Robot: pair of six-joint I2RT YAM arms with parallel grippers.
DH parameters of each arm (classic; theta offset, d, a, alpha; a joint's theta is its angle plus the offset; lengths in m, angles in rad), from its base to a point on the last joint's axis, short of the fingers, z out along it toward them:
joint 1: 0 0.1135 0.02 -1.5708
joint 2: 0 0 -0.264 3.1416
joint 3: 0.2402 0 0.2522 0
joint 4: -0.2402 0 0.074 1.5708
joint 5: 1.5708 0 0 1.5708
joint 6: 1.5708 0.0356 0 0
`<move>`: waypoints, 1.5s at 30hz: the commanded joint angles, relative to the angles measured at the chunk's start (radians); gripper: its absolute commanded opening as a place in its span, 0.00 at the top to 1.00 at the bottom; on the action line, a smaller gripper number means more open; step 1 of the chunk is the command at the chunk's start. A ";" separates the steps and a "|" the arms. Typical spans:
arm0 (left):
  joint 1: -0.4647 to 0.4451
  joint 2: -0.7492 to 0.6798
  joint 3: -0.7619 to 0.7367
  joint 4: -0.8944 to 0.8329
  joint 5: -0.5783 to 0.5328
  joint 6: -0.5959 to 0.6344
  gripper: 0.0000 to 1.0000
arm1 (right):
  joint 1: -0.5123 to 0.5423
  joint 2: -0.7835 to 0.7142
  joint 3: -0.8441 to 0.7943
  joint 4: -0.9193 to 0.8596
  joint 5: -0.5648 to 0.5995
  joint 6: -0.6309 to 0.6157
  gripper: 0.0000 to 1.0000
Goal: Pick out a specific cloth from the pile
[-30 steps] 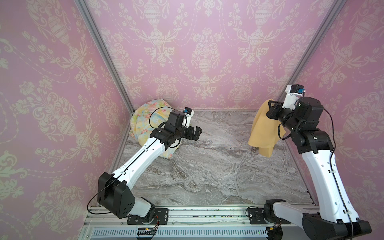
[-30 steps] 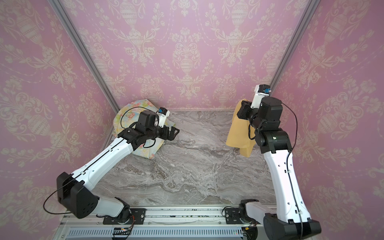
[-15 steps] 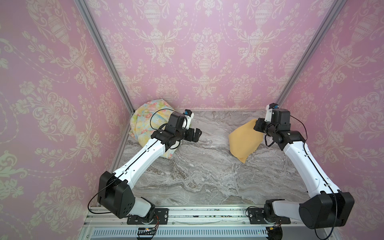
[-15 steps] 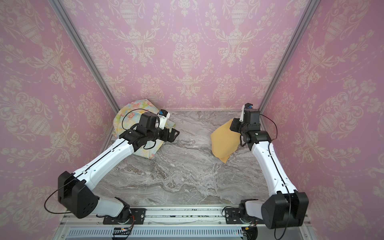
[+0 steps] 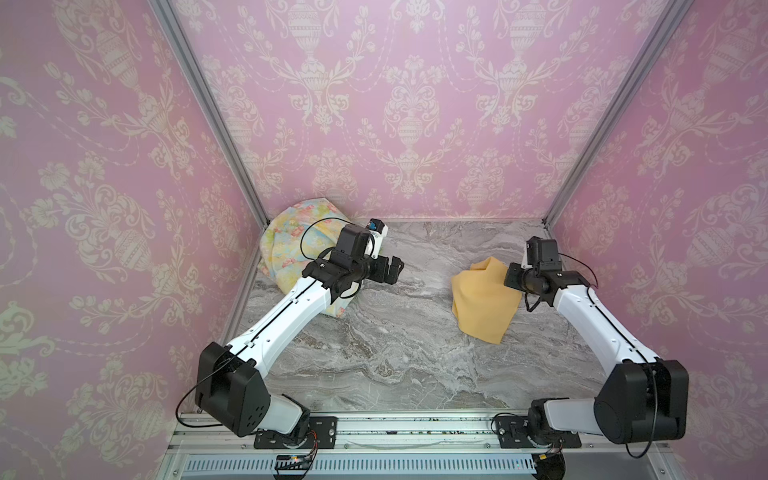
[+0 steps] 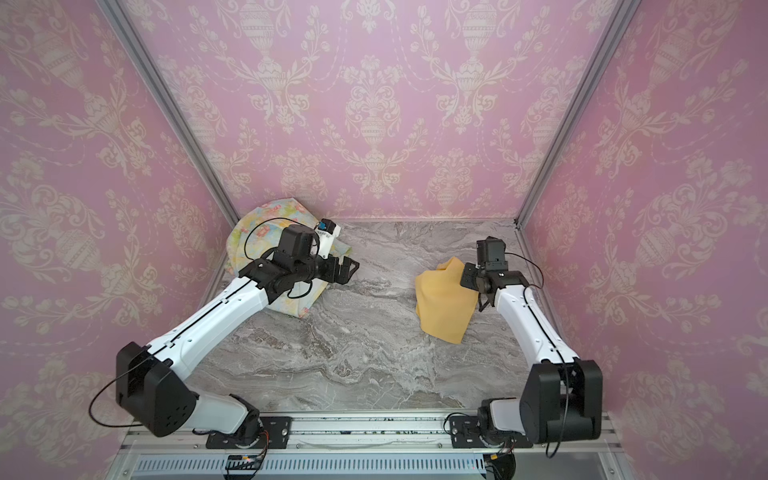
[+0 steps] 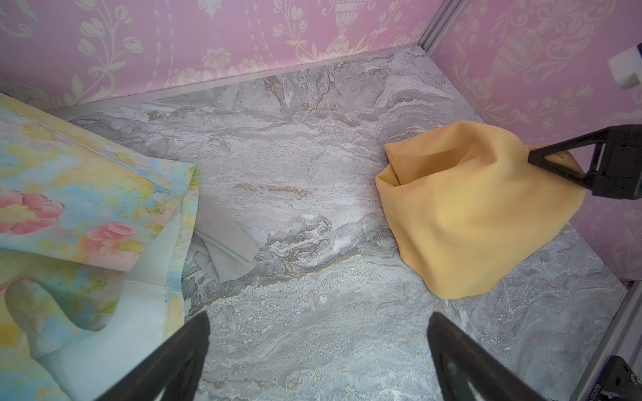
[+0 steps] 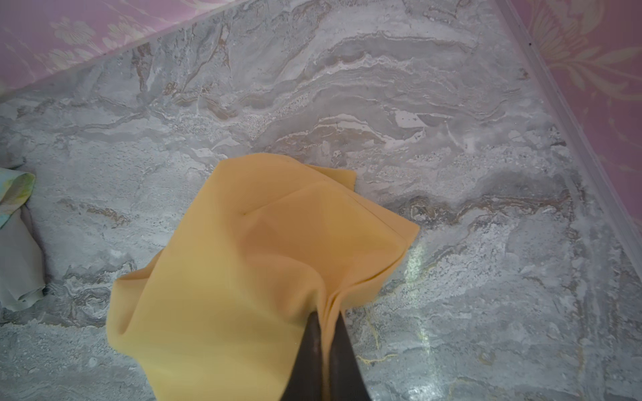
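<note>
Your yellow cloth (image 5: 482, 305) sits right of the middle in both top views, well apart from the pile (image 5: 286, 249), which is bunched left of the middle, in the corner where two pink walls (image 5: 374, 124) meet. Your right jaws are shut tight on a pinch of folds at the cloth's upper right edge, and the right wrist view shows those folds squeezed between the two dark tips (image 8: 311, 350). The cloth hangs from that pinch like a little tent, and its lower part looks to be lying on the grey surface (image 5: 395, 353), so I think you hold it there to put it down all by itself, away from the others. Your left jaws are wide open and hold nothing; they hover just beside the pile, over bare surface, out of the way. At the left of the left wrist view a small pale grey cloth (image 7: 222, 250) pokes out from under the pile's flowery edge. One of the pink walls is close to your right arm (image 5: 590, 316), so watch that side. If you let go, the soft cloth should just flop down.
</note>
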 commanded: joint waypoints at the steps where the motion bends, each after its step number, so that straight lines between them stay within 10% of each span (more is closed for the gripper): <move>1: 0.000 0.004 -0.013 0.008 0.007 0.011 0.01 | 0.021 0.090 0.085 -0.056 0.008 -0.042 1.00; 16: 0.000 0.010 -0.021 0.003 -0.004 0.021 0.01 | 0.130 0.520 0.359 -0.204 0.069 -0.098 1.00; 27: 0.000 0.018 -0.033 0.010 0.004 0.010 0.01 | 0.122 0.575 0.386 -0.212 0.100 -0.111 0.85; 33: 0.000 0.012 -0.039 0.015 0.003 0.008 0.01 | 0.122 0.378 0.306 -0.138 0.132 -0.091 0.38; 45: 0.000 0.011 -0.039 0.018 0.002 0.012 0.01 | 0.276 0.225 0.261 -0.091 0.133 -0.015 0.09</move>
